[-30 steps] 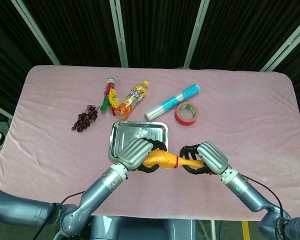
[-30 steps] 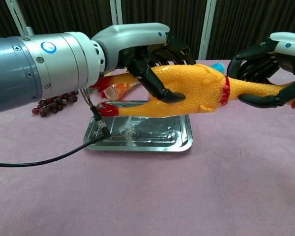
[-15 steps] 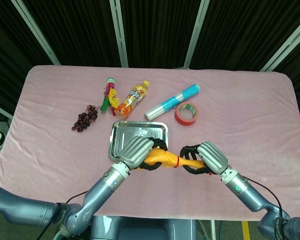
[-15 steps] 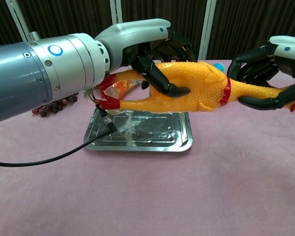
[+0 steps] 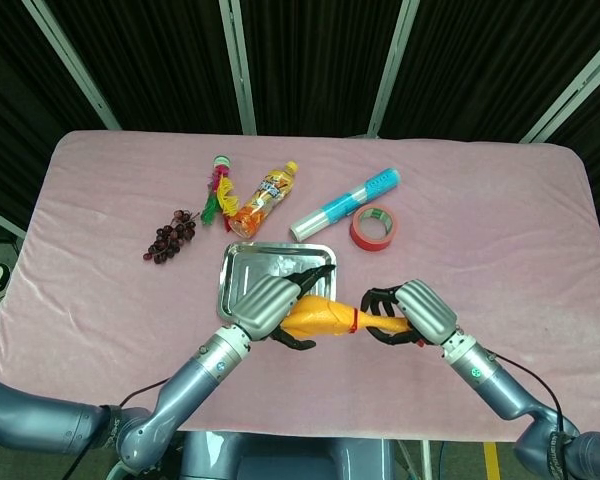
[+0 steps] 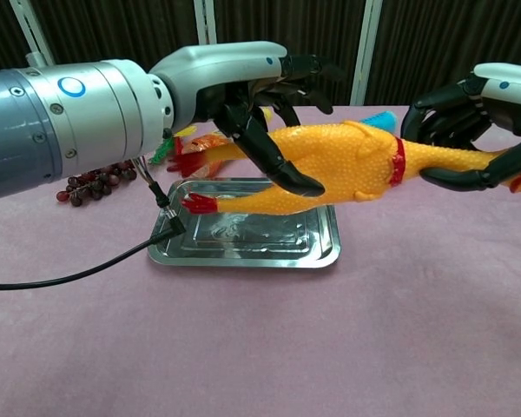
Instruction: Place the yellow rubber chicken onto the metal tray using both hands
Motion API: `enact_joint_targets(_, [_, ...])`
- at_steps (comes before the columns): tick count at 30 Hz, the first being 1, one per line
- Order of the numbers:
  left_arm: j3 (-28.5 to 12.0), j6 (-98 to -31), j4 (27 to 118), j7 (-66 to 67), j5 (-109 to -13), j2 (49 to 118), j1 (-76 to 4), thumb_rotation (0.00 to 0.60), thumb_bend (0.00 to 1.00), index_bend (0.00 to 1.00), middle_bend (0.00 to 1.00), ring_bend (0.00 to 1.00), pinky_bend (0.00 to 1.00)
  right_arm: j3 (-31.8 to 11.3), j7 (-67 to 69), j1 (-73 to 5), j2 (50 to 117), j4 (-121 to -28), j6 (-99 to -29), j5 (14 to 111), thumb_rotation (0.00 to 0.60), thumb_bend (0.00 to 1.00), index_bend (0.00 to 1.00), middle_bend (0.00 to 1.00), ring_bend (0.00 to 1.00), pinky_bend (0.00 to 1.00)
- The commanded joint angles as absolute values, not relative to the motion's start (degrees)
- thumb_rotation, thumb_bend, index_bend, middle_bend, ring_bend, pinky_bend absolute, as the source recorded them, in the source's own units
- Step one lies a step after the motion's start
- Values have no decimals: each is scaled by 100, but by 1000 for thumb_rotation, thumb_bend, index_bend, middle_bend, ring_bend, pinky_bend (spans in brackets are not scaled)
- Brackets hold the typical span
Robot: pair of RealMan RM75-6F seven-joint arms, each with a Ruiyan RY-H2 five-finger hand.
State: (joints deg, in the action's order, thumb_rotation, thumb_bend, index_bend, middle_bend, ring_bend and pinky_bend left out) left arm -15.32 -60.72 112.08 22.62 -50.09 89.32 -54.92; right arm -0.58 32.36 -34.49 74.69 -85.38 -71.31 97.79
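Note:
The yellow rubber chicken [image 5: 320,318] [image 6: 347,161] hangs level in the air over the near right part of the metal tray [image 5: 270,265] [image 6: 243,236], its red feet well above the tray's floor. My left hand [image 5: 270,305] [image 6: 234,78] is over the chicken's body with its fingers stretched out past it and apart. Its thumb crosses the front of the body. My right hand [image 5: 415,312] [image 6: 478,104] grips the chicken's neck, beyond the red collar. The head is hidden behind that hand.
Behind the tray lie dark grapes [image 5: 170,236], a feathered toy [image 5: 217,190], an orange drink bottle [image 5: 265,198], a blue-and-white tube [image 5: 345,203] and a red tape roll [image 5: 374,228]. A black cable [image 6: 69,278] trails from my left wrist across the pink cloth.
My left hand's fingers have uncurled from around the chicken's body and now point straight out. The chicken's feet end has sunk a little toward the tray. The right hand keeps its hold.

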Motion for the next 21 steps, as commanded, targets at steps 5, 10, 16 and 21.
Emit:
enact_joint_targets(5, [-1507,-6117,11193,2231,-5022,8904,-5463,600,0,0,104,222,430,-103,3204,-3452,7444,-8549,-7151,9732,600,843,965,716,690,858])
enact_joint_targets(10, [-1512,-6084,11158,2236,-4936,8918,-5495,600,0,0,112,222,429,-100,3254,-3443,7420,-8568,-7177,9735,600,843,966,717,690,857])
enact_joint_targets(16, [-1581,-6014,11078,2219,-4772,9066,-5603,600,110,30,172,245,432,-82,3241,-3423,7425,-8560,-7205,9750,600,845,968,719,691,858])
enact_joint_targets(21, [-1579,-6103,11071,2274,-4864,9157,-5640,600,268,94,218,268,437,-50,3239,-3396,7434,-8524,-7187,9727,600,854,968,719,691,858])
